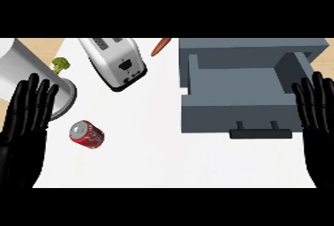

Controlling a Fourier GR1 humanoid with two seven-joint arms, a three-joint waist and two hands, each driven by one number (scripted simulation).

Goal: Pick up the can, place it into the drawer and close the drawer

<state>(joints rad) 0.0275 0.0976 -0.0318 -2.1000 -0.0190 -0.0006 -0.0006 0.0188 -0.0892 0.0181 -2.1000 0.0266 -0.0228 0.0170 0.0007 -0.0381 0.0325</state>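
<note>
The can, red with a silver top, lies tilted on the white table toward its left edge, well apart from the drawer. The drawer, grey-blue, stands pulled open at the right side of the table, its black handle facing the near edge; its inside shows bare grey floor and walls.

The left hand shows at the table's left edge, fingers straight and pointing up toward the far edge, spread a little and holding nothing. It lies just beside the can, to the can's left, without touching it. The right hand shows at the right edge beside the open drawer, its fingers likewise straight, close together and holding nothing.

A silver toaster lies at an angle near the far edge, left of the drawer. A carrot lies between the toaster and the drawer's far corner. A piece of broccoli sits near the far left corner, just beside a grey and white appliance that is partly hidden behind the left hand; what it is cannot be told.
</note>
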